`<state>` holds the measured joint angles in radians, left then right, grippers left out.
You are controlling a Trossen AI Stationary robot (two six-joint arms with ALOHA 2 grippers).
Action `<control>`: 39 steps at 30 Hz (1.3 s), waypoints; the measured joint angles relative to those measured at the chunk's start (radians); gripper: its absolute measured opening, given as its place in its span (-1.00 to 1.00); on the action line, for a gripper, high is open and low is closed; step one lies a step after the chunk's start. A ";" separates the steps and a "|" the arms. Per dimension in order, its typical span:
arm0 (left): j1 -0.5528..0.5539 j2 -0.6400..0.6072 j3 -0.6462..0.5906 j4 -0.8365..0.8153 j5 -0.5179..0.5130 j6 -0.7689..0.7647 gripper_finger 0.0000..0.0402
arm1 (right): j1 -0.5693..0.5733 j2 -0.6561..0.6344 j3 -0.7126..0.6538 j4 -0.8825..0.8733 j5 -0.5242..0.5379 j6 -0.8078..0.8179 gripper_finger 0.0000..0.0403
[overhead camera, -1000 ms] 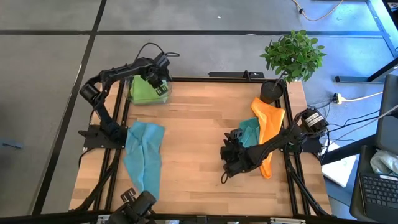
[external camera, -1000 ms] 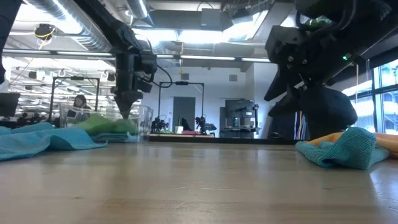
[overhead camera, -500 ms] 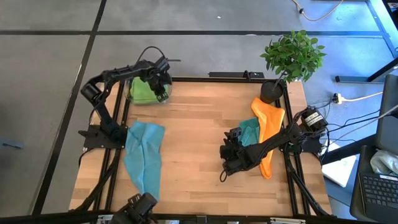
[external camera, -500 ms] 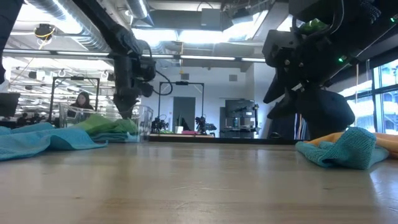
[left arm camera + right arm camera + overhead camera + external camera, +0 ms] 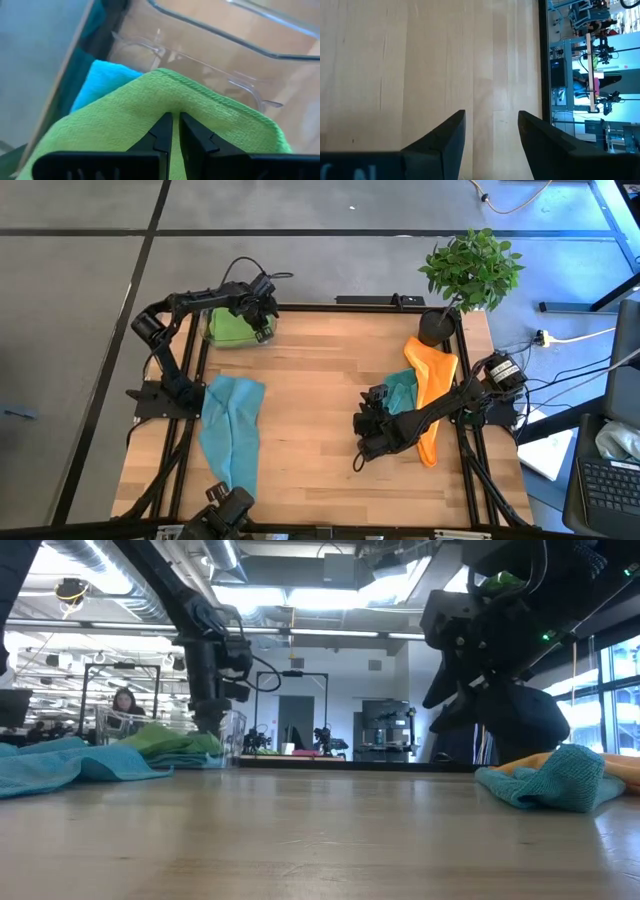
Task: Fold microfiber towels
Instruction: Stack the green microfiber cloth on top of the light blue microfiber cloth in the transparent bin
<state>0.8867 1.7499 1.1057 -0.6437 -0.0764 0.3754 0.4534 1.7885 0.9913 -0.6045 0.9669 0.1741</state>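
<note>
A lime green towel (image 5: 225,327) lies folded in a clear bin (image 5: 215,35) at the table's far left corner, on top of a light blue towel (image 5: 100,77). My left gripper (image 5: 175,122) is shut, pointing down over the green towel near the bin's wall. Another light blue towel (image 5: 230,430) lies crumpled at the near left. A teal towel (image 5: 402,390) and an orange towel (image 5: 435,375) lie bunched at the right. My right gripper (image 5: 492,135) is open and empty above bare table, beside the teal towel. My left gripper comes from above with shut fingers, their tips at the green towel's top layer (image 5: 172,102) close to its hemmed edge. I cannot tell whether the tips touch the cloth. The towel lies flat in the bin.
A potted plant (image 5: 470,270) stands at the far right corner, just behind the orange towel. The bin's clear wall (image 5: 232,735) stands close around my left gripper. Bare wood (image 5: 310,390) spans the table's middle. A person (image 5: 125,702) sits far off in the room.
My left gripper has shifted a little toward the table's right edge above the green towel in the bin, staying shut. The towels have kept their places.
</note>
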 joint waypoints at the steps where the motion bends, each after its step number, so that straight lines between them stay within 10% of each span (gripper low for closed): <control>1: 0.000 -0.001 0.000 0.000 -0.014 -0.002 -0.88 | 0.000 0.000 0.000 0.000 0.000 0.000 -0.08; 15: -0.010 -0.035 0.000 -0.037 -0.120 -0.035 -0.88 | 0.000 0.000 0.000 0.002 -0.002 -0.008 -0.08; 23: 0.028 -0.160 -0.004 -0.100 -0.424 0.000 -0.88 | 0.000 0.000 0.000 0.006 -0.001 -0.006 -0.08; 39: 0.184 -0.099 -0.114 -0.028 -0.410 -0.034 -0.88 | -0.011 0.000 -0.001 0.010 -0.001 -0.024 -0.08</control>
<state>1.0712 1.6505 0.9912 -0.6715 -0.4864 0.3417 0.4427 1.7885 0.9905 -0.5945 0.9661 0.1502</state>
